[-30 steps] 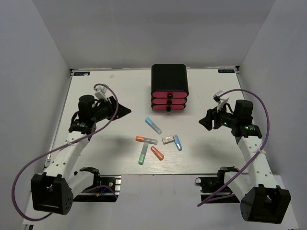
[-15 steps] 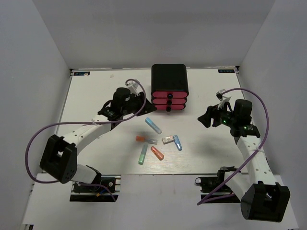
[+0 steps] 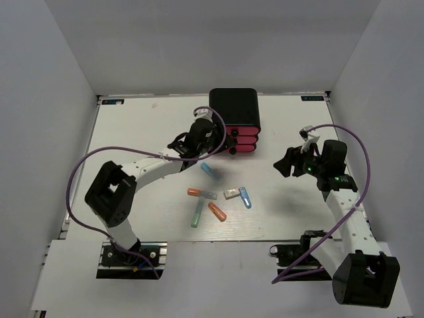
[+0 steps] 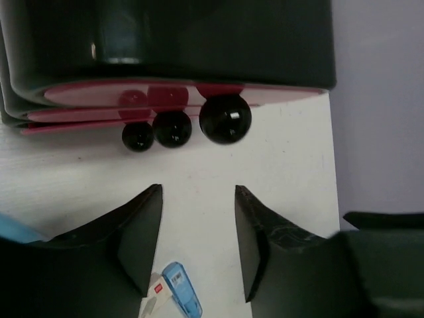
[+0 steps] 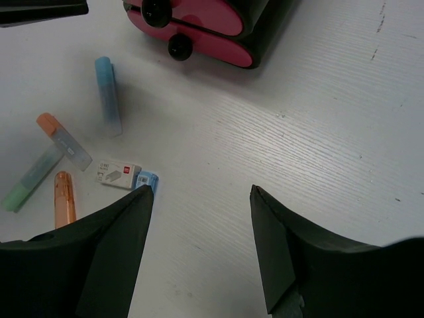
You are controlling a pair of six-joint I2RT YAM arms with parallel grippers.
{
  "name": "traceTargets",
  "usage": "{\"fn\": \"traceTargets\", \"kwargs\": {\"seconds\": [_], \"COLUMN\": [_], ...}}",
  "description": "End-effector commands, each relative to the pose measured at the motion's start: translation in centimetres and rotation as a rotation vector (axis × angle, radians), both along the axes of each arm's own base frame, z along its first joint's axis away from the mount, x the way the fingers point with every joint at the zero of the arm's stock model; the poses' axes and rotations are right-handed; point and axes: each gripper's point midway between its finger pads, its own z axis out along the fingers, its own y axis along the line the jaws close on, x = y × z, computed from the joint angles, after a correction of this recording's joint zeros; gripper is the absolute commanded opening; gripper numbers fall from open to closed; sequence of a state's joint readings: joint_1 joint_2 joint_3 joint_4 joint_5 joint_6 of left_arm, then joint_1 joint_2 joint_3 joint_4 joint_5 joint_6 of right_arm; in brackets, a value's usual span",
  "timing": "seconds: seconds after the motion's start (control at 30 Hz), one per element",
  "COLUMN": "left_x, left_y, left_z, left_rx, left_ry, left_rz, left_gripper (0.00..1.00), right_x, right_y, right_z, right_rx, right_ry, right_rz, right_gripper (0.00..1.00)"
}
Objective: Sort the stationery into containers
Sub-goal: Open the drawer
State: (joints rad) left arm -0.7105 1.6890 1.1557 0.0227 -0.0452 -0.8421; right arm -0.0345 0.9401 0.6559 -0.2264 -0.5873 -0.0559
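Stationery (image 3: 216, 211), 5 short capped sticks in light blue, orange and teal plus 1 small white rectangular eraser (image 3: 231, 193), lies untouched on the white table (image 3: 132, 132). The right gripper (image 5: 201, 192) hangs spread and empty. The left gripper (image 4: 197, 192) has swung across to the 3 bright-pink drawers (image 4: 165, 99), jaws wide apart, empty, facing the round black knobs (image 4: 224, 119); a drawer pull looks likely to be next.

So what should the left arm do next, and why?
Probably ease the left end effector forward and close it on the nearest knob. Its fingers are open and empty, just short of the knobs, all three pink drawers look shut, and the sticks lie on the table.
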Motion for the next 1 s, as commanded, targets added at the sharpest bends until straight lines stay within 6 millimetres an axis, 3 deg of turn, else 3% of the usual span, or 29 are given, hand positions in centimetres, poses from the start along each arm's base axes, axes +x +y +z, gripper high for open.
{"fn": "traceTargets", "kwargs": {"seconds": [0.0,0.47,0.73,0.87,0.97], "left_x": [2.5,5.4,5.6,5.3,4.5], "left_y": [-0.4,-1.9,-2.2,-2.8,-2.6], "left_z": [2.7,2.1,1.2,1.4,1.3], "left_rx": [-0.019,0.033,0.047,0.036,0.031], "left_ry": [-0.055,-0.061,-0.041,-0.046,-0.039], "left_rz": [0.083,0.106,0.097,0.08,0.062], "left_gripper": [0.59,0.62,0.5,0.32,0.24], "right_x": [0.5,0.2,0.1,0.0,0.0], "right_y": [-0.1,-0.2,-0.3,-0.3,-0.3], "right_z": [1.1,0.5,0.3,0.2,0.1], "right_rx": [0.004,-0.006,-0.011,-0.014,-0.02], "right_ry": [-0.059,-0.068,-0.067,-0.065,-0.069], "right_rz": [-0.015,-0.018,-0.02,-0.016,-0.008], "right_gripper": [0.66,0.66,0.66,0.66,0.66]}}
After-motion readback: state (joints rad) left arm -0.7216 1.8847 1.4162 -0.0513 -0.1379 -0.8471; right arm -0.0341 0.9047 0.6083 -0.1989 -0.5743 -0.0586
